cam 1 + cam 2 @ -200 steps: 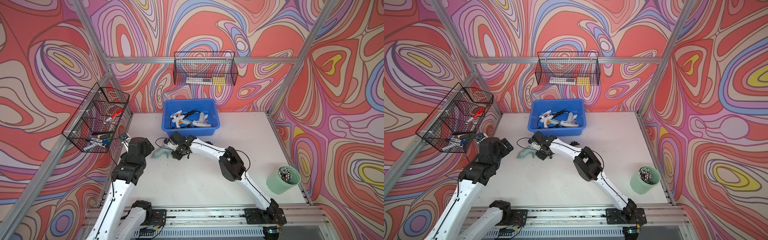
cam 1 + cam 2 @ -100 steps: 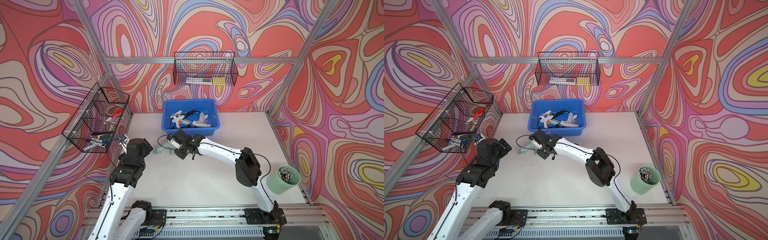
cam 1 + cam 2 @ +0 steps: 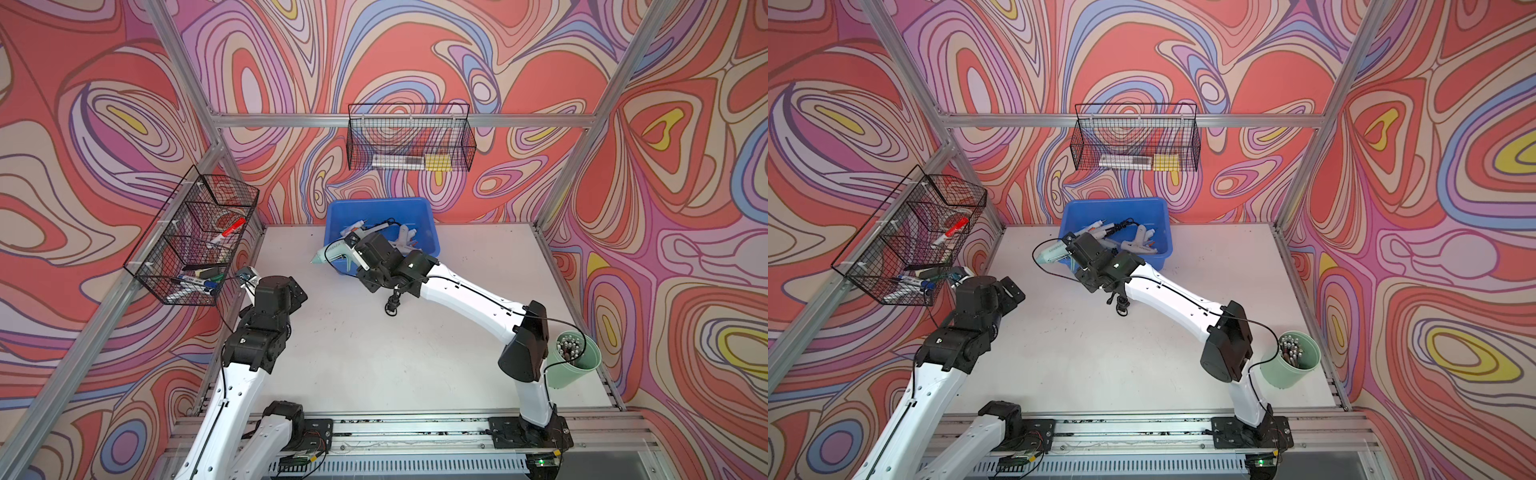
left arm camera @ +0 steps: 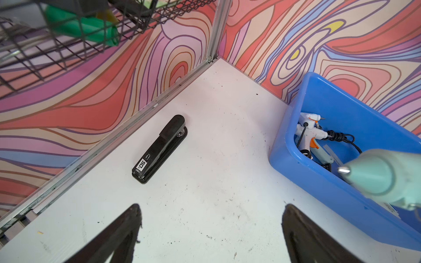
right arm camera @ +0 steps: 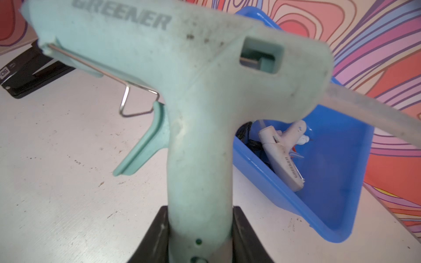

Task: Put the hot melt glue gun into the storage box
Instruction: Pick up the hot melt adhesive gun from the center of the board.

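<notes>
A mint-green hot melt glue gun [image 3: 332, 253] [image 3: 1050, 254] hangs in the air at the front left corner of the storage box [image 3: 378, 203] [image 3: 1113, 201], nozzle pointing left. My right gripper [image 5: 200, 211] [image 3: 365, 255] is shut on its handle. The gun [image 5: 182, 68] fills the right wrist view, with the blue box [image 5: 330, 205] behind it. Its black cord and plug [image 3: 390, 305] dangle under the wrist. White glue guns [image 3: 401, 239] lie in the box. My left gripper [image 4: 210, 206] [image 3: 297, 291] stands open and empty over the table's left side.
A black stapler [image 4: 159, 150] lies by the left wall near the back corner. Wire baskets hang on the left wall [image 3: 195, 241] and the back wall [image 3: 409, 137]. A pale green cup [image 3: 575, 365] of small parts stands at the front right.
The right arm has lifted the glue gun off the table and carried it back toward the blue box. The left arm has hardly moved and stays open.
</notes>
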